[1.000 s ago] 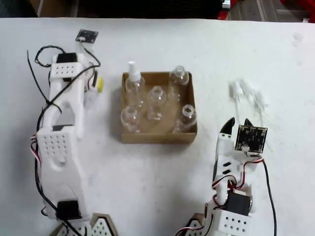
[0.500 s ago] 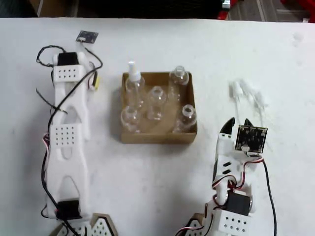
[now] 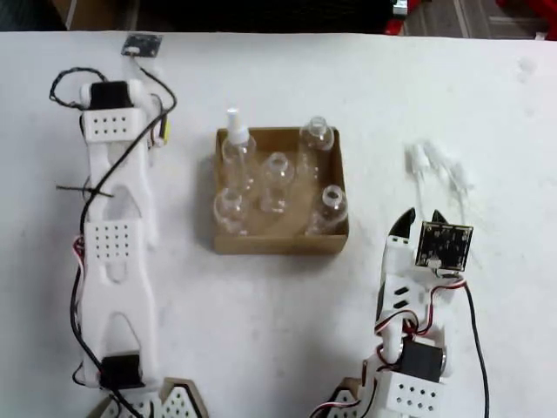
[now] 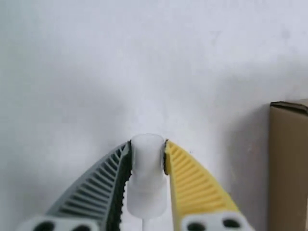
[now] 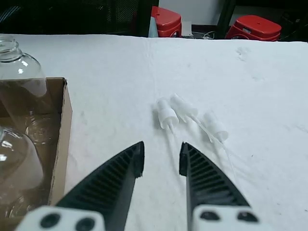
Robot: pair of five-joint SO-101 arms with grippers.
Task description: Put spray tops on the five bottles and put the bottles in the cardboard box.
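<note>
A cardboard box point(image 3: 280, 245) sits mid-table with five clear bottles standing in it. The back-left bottle point(image 3: 235, 146) wears a white spray top; another bottle point(image 3: 276, 171) beside it has a bare neck, as do the rest. My left gripper point(image 4: 147, 144) is shut on a white spray top point(image 4: 146, 178) just above the bare table, left of the box point(image 4: 288, 159). In the high view that left gripper point(image 3: 163, 133) lies beside the box's far left corner. Three loose spray tops point(image 5: 167, 113) lie just beyond my right gripper point(image 5: 161, 161), which is open and holds nothing.
The loose spray tops point(image 3: 439, 165) lie right of the box, with the right gripper point(image 3: 416, 219) just short of them. The left arm point(image 3: 113, 235) stretches along the table's left side with loose black cables. Red stools point(image 5: 166, 19) stand past the far edge.
The left arm has stretched farther toward the table's far edge, carrying the spray top with it. The right arm has stayed put.
</note>
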